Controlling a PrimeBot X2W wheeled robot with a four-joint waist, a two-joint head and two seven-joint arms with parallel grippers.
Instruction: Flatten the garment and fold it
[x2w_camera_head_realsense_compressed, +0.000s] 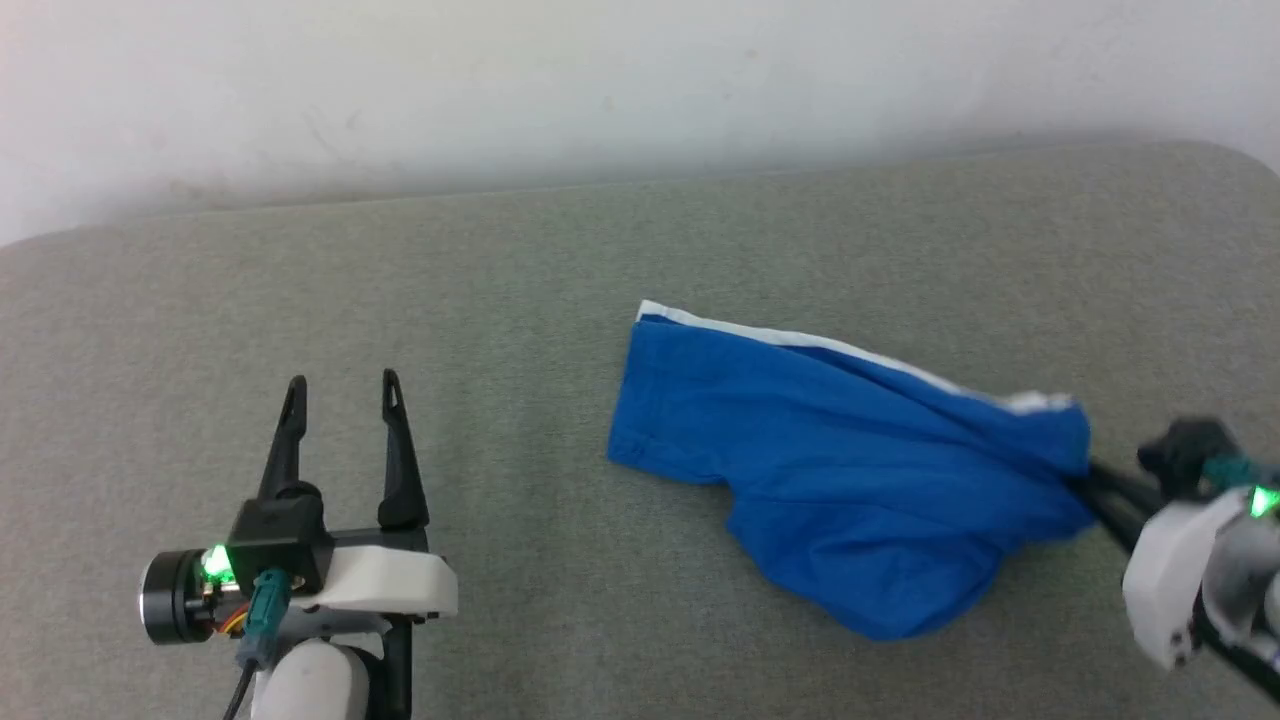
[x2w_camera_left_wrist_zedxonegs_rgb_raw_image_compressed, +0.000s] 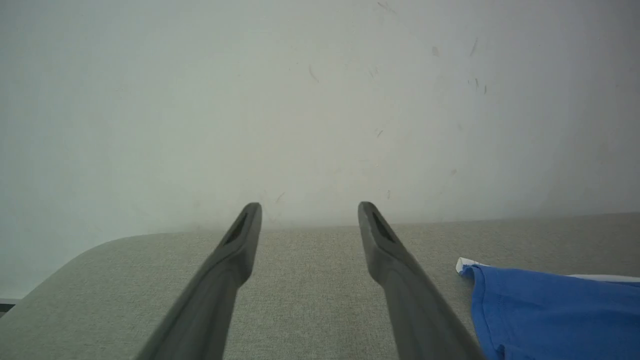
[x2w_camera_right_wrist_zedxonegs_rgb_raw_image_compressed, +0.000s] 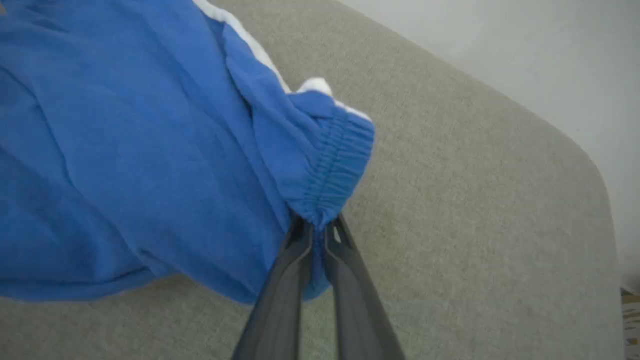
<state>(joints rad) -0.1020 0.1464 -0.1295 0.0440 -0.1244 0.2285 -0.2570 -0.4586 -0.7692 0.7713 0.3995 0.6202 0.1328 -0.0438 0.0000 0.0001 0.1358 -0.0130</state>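
The garment (x2w_camera_head_realsense_compressed: 850, 480) is laid crumpled on the grey padded surface (x2w_camera_head_realsense_compressed: 450, 300), right of centre. Its gathered waistband (x2w_camera_right_wrist_zedxonegs_rgb_raw_image_compressed: 335, 170) is clamped between the fingers of the right gripper (x2w_camera_right_wrist_zedxonegs_rgb_raw_image_compressed: 317, 227) at the right edge. The left gripper (x2w_camera_head_realsense_compressed: 342, 395) is held with fingers spread and empty, well left of the fabric.

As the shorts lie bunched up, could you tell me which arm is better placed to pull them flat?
Probably the right: the right gripper is shut on the waistband of the shorts, while the left gripper hangs open beside them, touching no fabric.
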